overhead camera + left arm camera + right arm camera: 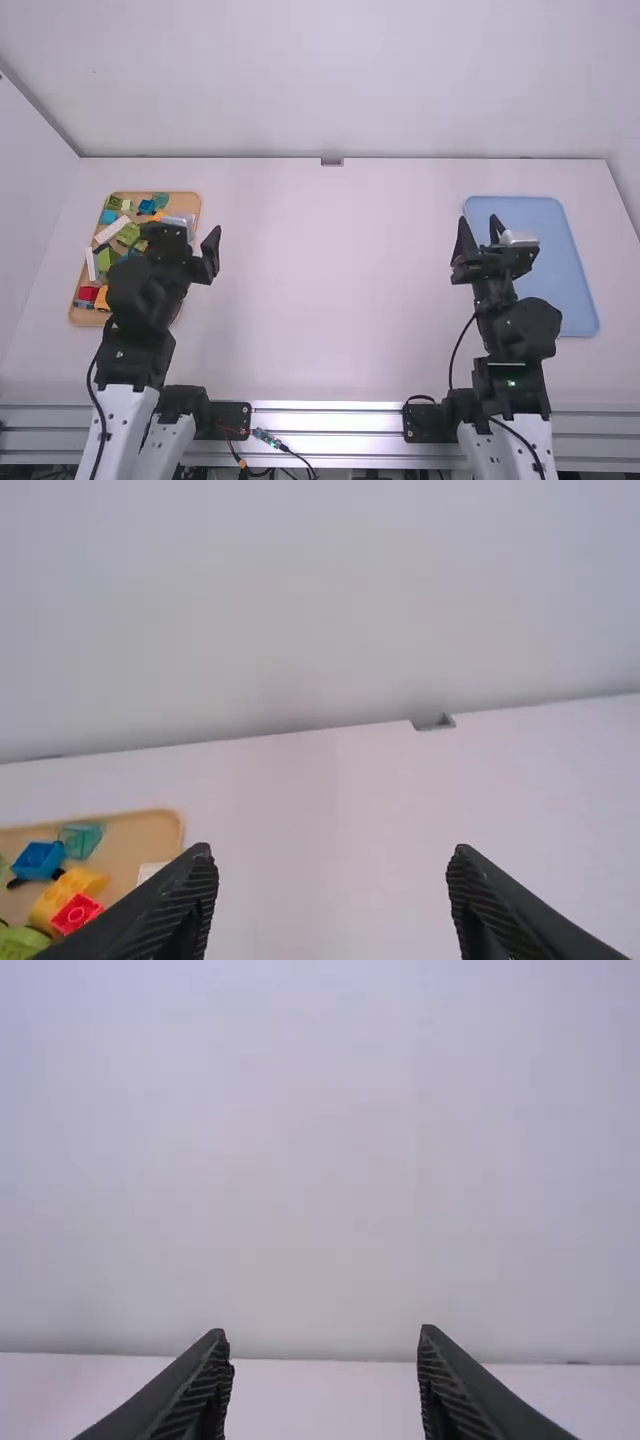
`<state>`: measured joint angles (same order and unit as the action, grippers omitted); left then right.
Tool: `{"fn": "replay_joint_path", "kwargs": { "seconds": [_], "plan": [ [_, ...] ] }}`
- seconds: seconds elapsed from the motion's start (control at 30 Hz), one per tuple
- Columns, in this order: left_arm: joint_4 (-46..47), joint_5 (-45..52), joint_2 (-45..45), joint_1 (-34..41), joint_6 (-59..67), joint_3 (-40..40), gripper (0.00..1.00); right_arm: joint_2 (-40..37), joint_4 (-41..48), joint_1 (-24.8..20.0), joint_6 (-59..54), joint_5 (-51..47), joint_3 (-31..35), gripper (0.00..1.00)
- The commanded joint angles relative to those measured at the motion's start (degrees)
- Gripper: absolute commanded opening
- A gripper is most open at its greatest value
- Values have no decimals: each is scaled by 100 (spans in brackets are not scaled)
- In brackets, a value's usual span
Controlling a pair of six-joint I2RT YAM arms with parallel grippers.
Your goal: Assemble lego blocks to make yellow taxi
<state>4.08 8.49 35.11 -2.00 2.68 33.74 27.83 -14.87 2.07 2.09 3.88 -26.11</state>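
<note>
White table (330,260), pale walls behind. Stage, as judged: start; no taxi built.

Left gripper (332,855): wide, empty, above the tan tray's right edge. Right gripper (324,1332): wide, empty, near the blue tray's left edge.

Next move, likely: left gripper down to a yellow block (85,883), then out to the table's middle.

Tan tray (87,318), by the table's left edge: loose blocks, mixed. Teal block (82,840) and blue block (38,860) near its far edge; red block (89,293) near its near-left corner. Blue tray (550,265), by the right edge: bare where visible.
</note>
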Motion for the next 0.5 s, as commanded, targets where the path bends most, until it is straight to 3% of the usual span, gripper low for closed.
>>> {"fn": "replay_joint_path", "kwargs": {
  "seconds": [0.0, 0.13, 0.47],
  "plan": [
    [4, -331, 210, -26, -311, 328, 64, 173, -13, 120, 151, 157, -357, 51],
    [33, -733, 611, -31, -712, 328, 71, 536, -166, 315, 284, 332, -695, 57],
    [35, -1381, 1553, -26, -1235, 328, 88, 1617, -225, 437, 267, 365, -695, 76]
  ]
}}
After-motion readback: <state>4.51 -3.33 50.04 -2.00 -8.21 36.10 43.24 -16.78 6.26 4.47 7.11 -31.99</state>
